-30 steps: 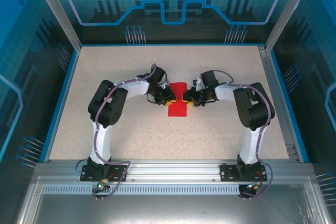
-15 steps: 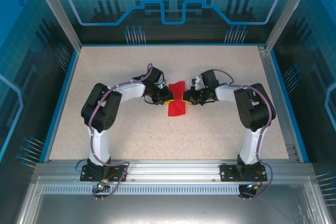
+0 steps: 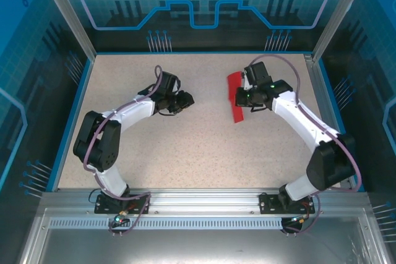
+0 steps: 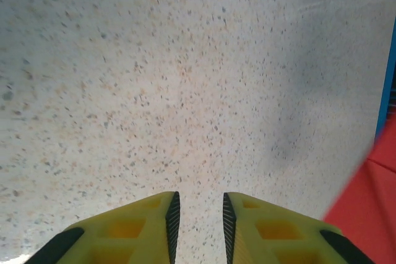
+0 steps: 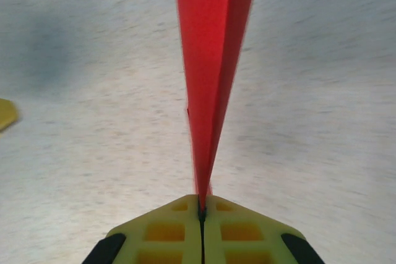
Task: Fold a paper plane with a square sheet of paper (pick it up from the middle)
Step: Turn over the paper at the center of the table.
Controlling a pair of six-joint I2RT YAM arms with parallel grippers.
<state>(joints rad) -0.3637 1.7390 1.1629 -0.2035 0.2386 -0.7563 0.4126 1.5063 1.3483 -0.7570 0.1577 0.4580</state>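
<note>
Arm bases: We see the left arm base (image 3: 122,201) and the right arm base (image 3: 291,202) fixed to the metal rail at the near edge.
Table: The table (image 3: 204,153) has a speckled beige top with a blue rim (image 4: 388,78).
Left arm: It bends outward to the left, then reaches in toward the centre of the table.
Left gripper: The left gripper (image 3: 187,98) sits left of centre, well apart from the paper. In its wrist view the left gripper (image 4: 198,199) shows two yellow fingers with a narrow gap between them. We see only bare table through the gap.
Right arm: It stretches from its base toward the far right part of the table.
Right gripper: The right gripper (image 3: 242,98) points left at the paper. In its wrist view the right gripper (image 5: 202,205) has its yellow fingers pressed together, clamping the near edge of the paper.
Red paper sheet, position: The red paper sheet (image 3: 233,88) is right of centre, in the far half of the table, held by the right gripper. We cannot tell whether it touches the table.
Red paper sheet, appearance: From above it is a bright red, long, narrow band running near to far, wider at the far end. In the right wrist view the red paper sheet (image 5: 210,60) stands edge-on. Its folded layers meet at the fingertips and spread apart farther out. In the left wrist view the red paper sheet (image 4: 371,208) is a blurred patch at the lower right.
Far side: A blue patterned wall panel (image 3: 198,4) stands behind the table.
</note>
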